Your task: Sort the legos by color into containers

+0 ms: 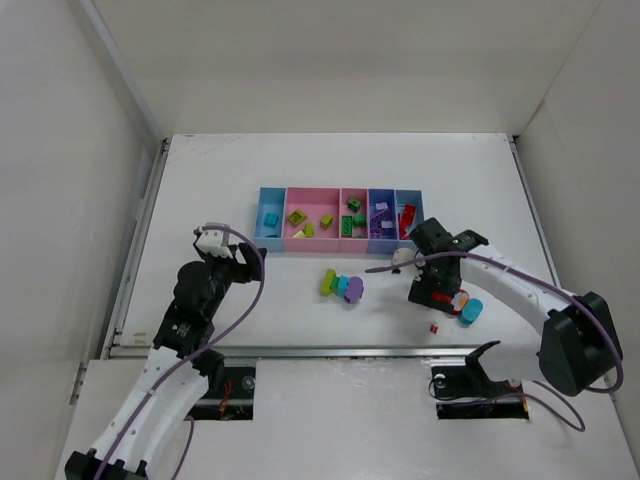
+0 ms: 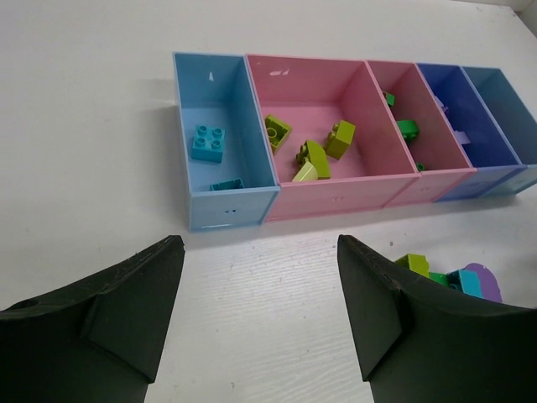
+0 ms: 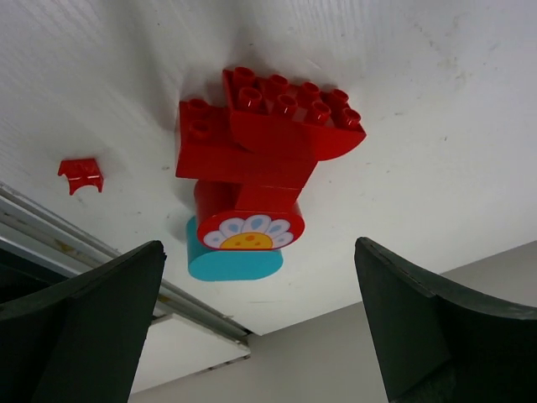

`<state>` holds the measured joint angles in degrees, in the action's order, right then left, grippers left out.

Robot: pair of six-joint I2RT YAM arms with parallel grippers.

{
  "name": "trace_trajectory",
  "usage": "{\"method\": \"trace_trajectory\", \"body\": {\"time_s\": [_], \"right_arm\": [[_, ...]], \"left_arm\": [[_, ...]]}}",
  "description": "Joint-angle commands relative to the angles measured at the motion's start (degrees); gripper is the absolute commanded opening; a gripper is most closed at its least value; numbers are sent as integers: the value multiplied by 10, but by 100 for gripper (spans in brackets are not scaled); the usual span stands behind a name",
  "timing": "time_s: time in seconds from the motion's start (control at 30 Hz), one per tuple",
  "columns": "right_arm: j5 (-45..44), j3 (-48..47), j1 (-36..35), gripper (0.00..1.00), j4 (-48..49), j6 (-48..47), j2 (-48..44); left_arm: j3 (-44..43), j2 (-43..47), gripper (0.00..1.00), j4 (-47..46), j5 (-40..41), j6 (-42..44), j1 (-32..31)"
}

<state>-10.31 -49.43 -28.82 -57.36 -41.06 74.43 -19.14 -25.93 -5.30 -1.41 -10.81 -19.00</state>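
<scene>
A red stack (image 3: 268,143) of bricks lies on the bench toward the near edge, right of centre. A round flower-printed piece (image 3: 252,231) sits at its end, and a cyan piece (image 3: 231,262) touches that (in the right wrist view the cyan one is partly hidden beneath the flower). A small red piece (image 3: 80,174) lies apart from them, closer to the near edge. The right gripper (image 1: 437,292) hangs over the red stack, its fingers (image 3: 101,319) spread wide to either side and closed on nothing.

About midway between the near edge and the containers (image 1: 340,190), a loose cluster (image 1: 342,287) of lime, cyan and purple bricks lies with its pieces touching one another.

The containers stand in a row parallel to the far edge, around the middle of the bench. Cyan bricks (image 2: 207,141) are in the leftmost light blue bin and lime bricks (image 2: 312,151) in the wide pink one. Green bricks (image 2: 407,128) are in the narrow pink bin, purple bricks (image 1: 380,212) in the purple-blue one, and sorted red bricks (image 1: 408,215) in the rightmost.

The left gripper (image 2: 258,252) is on the near side of the bins, toward the left edge, with its fingers apart and empty.
</scene>
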Motion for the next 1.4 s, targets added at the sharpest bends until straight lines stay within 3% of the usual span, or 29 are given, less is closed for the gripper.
{"method": "trace_trajectory", "body": {"time_s": [0.0,0.27,0.83,0.97,1.07,1.2,1.37], "right_arm": [[1,10,4,100,27,-51,12],[26,23,10,100,109,-56,63],[13,90,32,100,170,-67,29],[37,90,32,86,182,-67,24],[43,90,32,57,190,-61,24],[49,90,32,50,190,-61,24],[55,85,32,25,174,-51,-2]], "left_arm": [[-7,-3,71,-20,-1,-1,1],[-13,-23,71,-14,-1,4,1],[-50,-34,65,12,1,18,1],[-56,-34,65,17,1,18,1],[-68,-39,64,28,1,23,1],[-79,-39,64,34,-4,38,1],[-96,-39,61,34,-52,71,1]]}}
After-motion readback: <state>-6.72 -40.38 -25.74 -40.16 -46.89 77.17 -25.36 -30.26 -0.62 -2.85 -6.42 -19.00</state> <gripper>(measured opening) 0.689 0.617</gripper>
